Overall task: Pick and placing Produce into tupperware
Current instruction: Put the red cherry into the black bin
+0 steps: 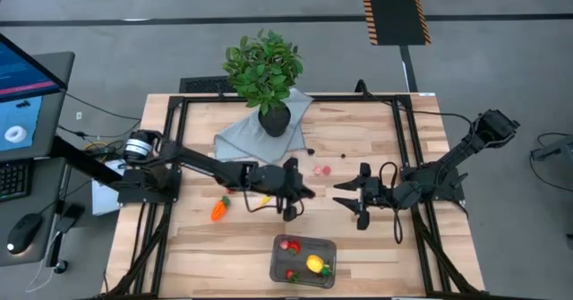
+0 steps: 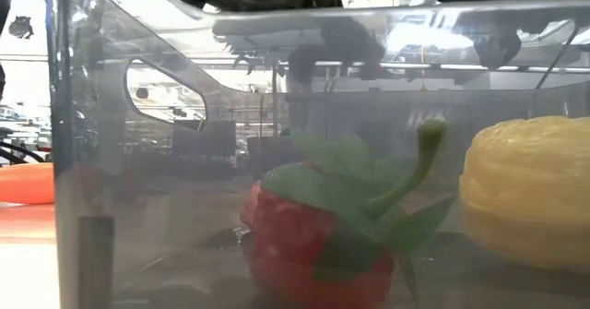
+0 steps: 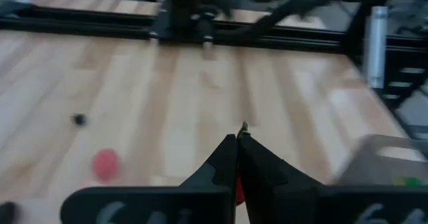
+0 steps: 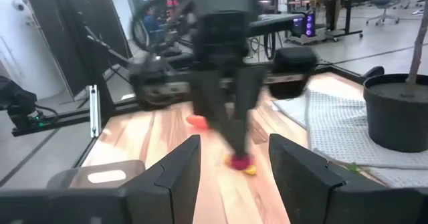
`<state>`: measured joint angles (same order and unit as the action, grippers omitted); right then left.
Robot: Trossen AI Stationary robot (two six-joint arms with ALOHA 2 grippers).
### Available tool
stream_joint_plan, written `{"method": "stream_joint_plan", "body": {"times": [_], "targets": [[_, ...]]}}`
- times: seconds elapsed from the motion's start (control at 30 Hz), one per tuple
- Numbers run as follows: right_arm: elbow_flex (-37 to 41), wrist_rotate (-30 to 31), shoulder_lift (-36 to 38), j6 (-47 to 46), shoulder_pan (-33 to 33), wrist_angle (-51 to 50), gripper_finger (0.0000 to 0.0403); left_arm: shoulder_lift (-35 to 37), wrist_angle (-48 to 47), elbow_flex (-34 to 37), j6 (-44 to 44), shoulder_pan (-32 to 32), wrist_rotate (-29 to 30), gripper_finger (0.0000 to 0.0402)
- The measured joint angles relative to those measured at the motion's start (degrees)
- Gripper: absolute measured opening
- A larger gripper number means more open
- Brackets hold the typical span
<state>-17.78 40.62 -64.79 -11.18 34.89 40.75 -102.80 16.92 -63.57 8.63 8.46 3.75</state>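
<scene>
The tupperware, a clear tub near the table's near edge, holds a strawberry, a lemon and a little more produce. My left gripper is at mid-table, just beyond the tub, shut on a small red piece with a green tip, a strawberry by its look. My right gripper is open just to its right, facing it and touching nothing. An orange carrot and a yellow banana lie to the left of my left gripper. Pink berries and dark berries lie on the table beyond it. My left gripper pinches the red piece between its two shut fingers, and a green tip sticks out past the fingertips. In the right wrist view the fingers point mostly sideways, tilted a little down, with the red piece at their ends, well above the table.
A leafy plant in a black pot stands on a blue-grey cloth at the far side. A black frame runs round the table's edges. A pink berry and a dark berry lie on bare wood.
</scene>
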Motion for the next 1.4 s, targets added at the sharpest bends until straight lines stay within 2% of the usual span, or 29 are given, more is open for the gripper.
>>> {"method": "stream_joint_plan", "body": {"times": [0.33, 0.7, 0.8, 1.1, 1.23, 1.4], "targets": [[0.0, 0.0, 0.0, 0.1, 0.1, -0.1, 0.0201, 1.0, -0.5, 0.1, 5.6, 10.6, 0.2, 0.0], [0.0, 0.0, 0.0, -0.5, 0.1, -0.5, 0.0201, 0.1, -1.1, 0.0, 8.8, 21.6, 10.3, 0.0], [0.0, 0.0, 0.0, -0.8, 0.1, -0.7, 0.0201, -1.5, -1.3, 0.0, 9.4, 23.2, 13.0, 0.0], [0.0, -0.1, 0.0, -1.4, 0.1, -1.4, 0.0201, -8.3, 4.0, 0.0, 12.1, 23.9, 13.1, 0.0], [0.0, -0.1, -0.1, -1.4, 0.1, -1.8, 0.0201, -8.9, 4.5, 0.0, 14.6, 24.0, 15.6, 0.0001], [0.0, -0.1, -0.1, -1.5, 0.1, -1.9, 0.0201, -8.9, 4.1, 0.0, 14.3, 23.8, 16.9, 0.0028]]}}
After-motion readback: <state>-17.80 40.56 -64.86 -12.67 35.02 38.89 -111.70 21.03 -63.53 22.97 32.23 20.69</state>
